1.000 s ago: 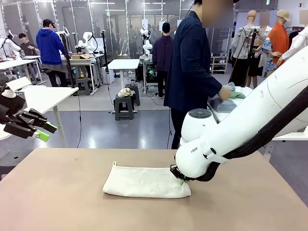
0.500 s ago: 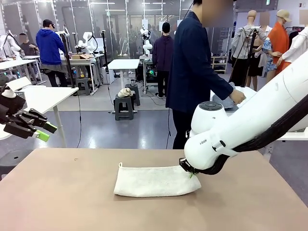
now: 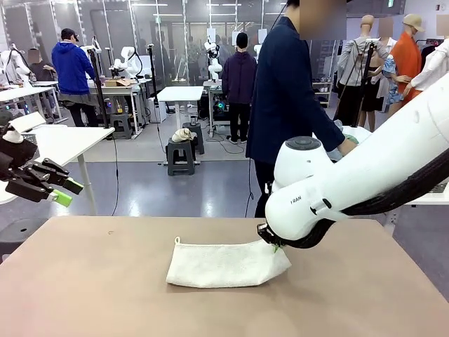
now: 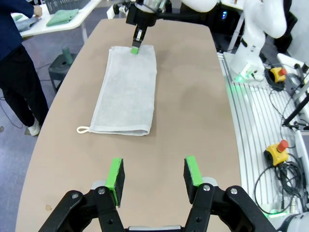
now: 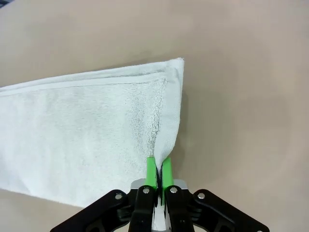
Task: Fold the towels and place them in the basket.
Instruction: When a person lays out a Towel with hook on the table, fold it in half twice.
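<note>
A cream-white towel [image 3: 223,264], folded into a long strip, lies on the brown table [image 3: 84,281] with its small loop at the left end. My right gripper [image 3: 275,247] is shut on the towel's right end and lifts that edge slightly; the right wrist view shows the green pads [image 5: 152,172] pinching the towel's [image 5: 82,130] edge. My left gripper [image 3: 64,192] hovers open at the far left, off the table's edge, holding nothing. In the left wrist view its fingers [image 4: 116,174] stand apart above the table, with the towel [image 4: 126,89] beyond them. The basket is on the white side table.
A person in a dark jacket [image 3: 284,105] stands at the far side, hand [image 3: 346,145] reaching toward a side table at the right with folded cloths [image 4: 60,17]. Bare tabletop surrounds the towel.
My right gripper has dragged the towel to the right and then lifted its right end a little. The person's arm moved right. The left arm has stayed still.
</note>
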`<state>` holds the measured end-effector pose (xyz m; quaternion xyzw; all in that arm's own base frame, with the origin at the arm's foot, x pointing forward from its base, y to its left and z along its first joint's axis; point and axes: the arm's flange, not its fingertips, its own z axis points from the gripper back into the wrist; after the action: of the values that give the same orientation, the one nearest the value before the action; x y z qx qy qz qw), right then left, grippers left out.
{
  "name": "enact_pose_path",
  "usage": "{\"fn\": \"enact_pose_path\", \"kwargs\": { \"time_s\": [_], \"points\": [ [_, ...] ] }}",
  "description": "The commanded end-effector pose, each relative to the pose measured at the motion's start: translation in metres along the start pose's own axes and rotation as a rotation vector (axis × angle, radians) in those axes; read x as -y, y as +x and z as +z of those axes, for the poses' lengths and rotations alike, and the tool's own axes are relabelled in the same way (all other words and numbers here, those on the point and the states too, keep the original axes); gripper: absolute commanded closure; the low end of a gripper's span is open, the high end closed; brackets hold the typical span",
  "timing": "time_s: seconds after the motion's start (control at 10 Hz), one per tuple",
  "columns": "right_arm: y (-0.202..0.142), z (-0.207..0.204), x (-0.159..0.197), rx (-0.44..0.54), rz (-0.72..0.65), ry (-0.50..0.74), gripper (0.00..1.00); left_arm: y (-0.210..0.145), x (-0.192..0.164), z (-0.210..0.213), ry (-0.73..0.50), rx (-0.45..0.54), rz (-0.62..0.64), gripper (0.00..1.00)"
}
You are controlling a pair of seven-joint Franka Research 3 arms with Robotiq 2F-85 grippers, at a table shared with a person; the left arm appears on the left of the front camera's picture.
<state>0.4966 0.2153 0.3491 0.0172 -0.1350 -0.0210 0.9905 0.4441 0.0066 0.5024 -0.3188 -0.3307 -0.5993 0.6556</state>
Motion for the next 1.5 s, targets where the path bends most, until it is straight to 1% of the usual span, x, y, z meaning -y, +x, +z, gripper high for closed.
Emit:
{"fn": "enact_pose_path", "kwargs": {
  "time_s": [0.0,0.2,0.4,0.5,0.7,0.9,1.1,1.4],
  "points": [
    [0.005,0.026,-0.015,0.047,0.044,-0.032,1.0,0.001,0.0,0.001,-0.001,0.005,-0.003,0.36],
    [0.015,0.044,-0.039,0.053,0.077,-0.036,1.0,0.001,0.0,0.001,-0.001,0.005,-0.003,0.36],
    [0.02,0.059,-0.079,0.045,0.115,-0.048,1.0,0.001,0.0,0.001,-0.001,0.005,-0.003,0.36],
    [0.022,0.06,-0.098,0.045,0.131,-0.073,1.0,0.001,0.0,0.001,-0.001,0.005,-0.003,0.36],
    [0.025,0.051,-0.135,0.044,0.15,-0.133,1.0,0.001,0.0,0.001,-0.001,0.005,-0.003,0.36],
    [0.021,0.037,-0.174,0.013,0.126,-0.155,1.0,0.001,0.0,0.001,-0.001,0.005,-0.003,0.36],
    [0.012,0.027,-0.206,-0.016,0.076,-0.123,1.0,0.001,0.0,0.001,-0.001,0.005,-0.003,0.36],
    [-0.004,0.017,-0.24,-0.028,0.088,-0.099,1.0,0.001,0.0,0.001,-0.001,0.005,-0.003,0.36]
  ]
}}
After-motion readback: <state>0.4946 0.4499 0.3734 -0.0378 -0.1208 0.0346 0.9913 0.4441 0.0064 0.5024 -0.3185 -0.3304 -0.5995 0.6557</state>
